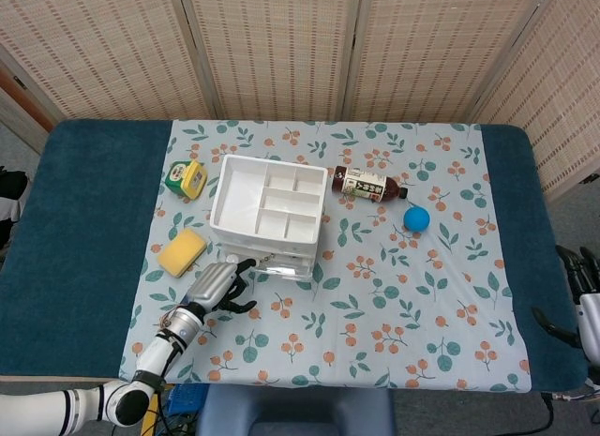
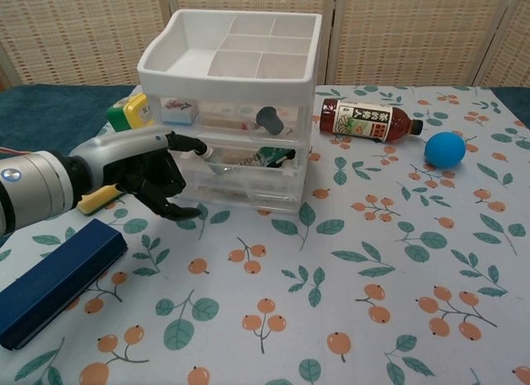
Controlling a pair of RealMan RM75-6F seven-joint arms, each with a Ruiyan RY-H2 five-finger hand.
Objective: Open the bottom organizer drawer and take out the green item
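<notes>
The white organizer [image 1: 267, 209] [image 2: 232, 66] stands left of centre, with clear drawers stacked under its divided top tray. A green item [image 2: 270, 156] shows through the clear fronts at mid height; I cannot tell which drawer holds it. A low drawer front [image 1: 281, 267] [image 2: 244, 190] juts slightly out of the stack. My left hand [image 1: 221, 286] [image 2: 153, 176] is at the organizer's front left, with one finger stretched onto the drawer fronts and the others curled in. My right hand [image 1: 581, 300] hangs off the table's right edge, fingers apart, holding nothing.
A brown bottle [image 1: 368, 185] [image 2: 368, 120] lies right of the organizer, with a blue ball [image 1: 416, 218] [image 2: 445, 149] beside it. A yellow sponge [image 1: 182, 251] [image 2: 93, 203] and a green-yellow block [image 1: 186, 178] [image 2: 128, 112] sit to the left. A dark blue box [image 2: 54, 281] lies by my left forearm.
</notes>
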